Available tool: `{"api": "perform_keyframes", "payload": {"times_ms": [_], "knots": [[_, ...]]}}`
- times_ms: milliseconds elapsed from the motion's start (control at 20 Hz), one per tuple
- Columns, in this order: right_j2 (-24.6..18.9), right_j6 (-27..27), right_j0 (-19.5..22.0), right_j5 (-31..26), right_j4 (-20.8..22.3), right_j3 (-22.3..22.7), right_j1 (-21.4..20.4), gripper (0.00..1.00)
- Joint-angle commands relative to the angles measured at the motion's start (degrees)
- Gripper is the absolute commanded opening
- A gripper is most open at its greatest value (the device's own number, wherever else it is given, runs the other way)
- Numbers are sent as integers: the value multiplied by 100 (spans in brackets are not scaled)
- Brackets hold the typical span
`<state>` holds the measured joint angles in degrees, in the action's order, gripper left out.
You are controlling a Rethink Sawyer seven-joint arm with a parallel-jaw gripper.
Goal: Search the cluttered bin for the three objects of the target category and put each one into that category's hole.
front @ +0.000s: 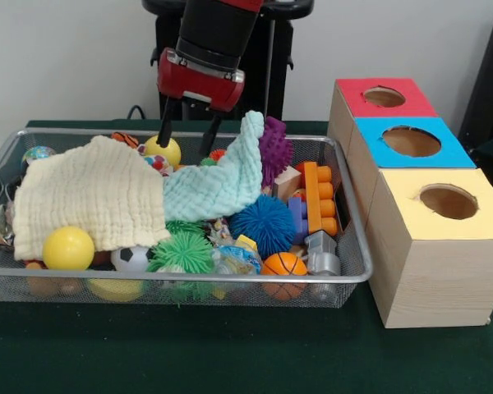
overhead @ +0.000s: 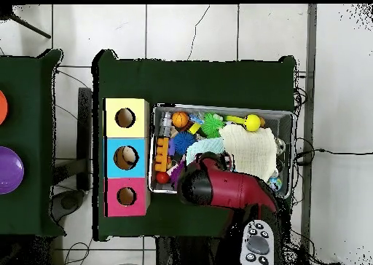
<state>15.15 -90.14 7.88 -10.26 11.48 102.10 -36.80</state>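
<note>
The wire mesh bin [front: 181, 280] is full of toys and lies left of the boxes; it also shows in the overhead view [overhead: 285, 115]. The hole [front: 384, 97] in the red-topped box is the farthest of the three in the front view, and it shows in the overhead view too [overhead: 126, 196]. My gripper [front: 182, 149] is open and empty, hanging over the bin's back edge. One finger stands by a small yellow ball [front: 168, 151]. A cream cloth [front: 90, 197] and a pale teal cloth [front: 222, 180] cover many of the toys. In the overhead view my arm [overhead: 222, 189] hides the gripper.
Blue-topped box [front: 411, 141] and yellow-topped box [front: 448, 201] stand nearer the camera than the red one. In the bin lie a purple spiky toy [front: 275, 152], a blue spiky ball [front: 263, 223], a green spiky ball [front: 183, 250], a basketball [front: 283, 264], a yellow ball [front: 68, 248] and orange blocks [front: 320, 197].
</note>
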Motion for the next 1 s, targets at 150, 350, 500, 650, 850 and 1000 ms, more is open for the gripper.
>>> {"api": "perform_keyframes", "payload": {"times_ms": [150,350,500,650,850,1000], "knots": [[208,-1187,-79,-41,0,826,326,100],[138,-1242,61,355,35,1192,302,100],[55,-1223,207,636,89,1406,293,100],[95,-1199,267,835,134,1548,300,100],[125,-1166,447,1279,230,1714,469,100],[56,-1102,652,1612,326,1792,586,100]]}}
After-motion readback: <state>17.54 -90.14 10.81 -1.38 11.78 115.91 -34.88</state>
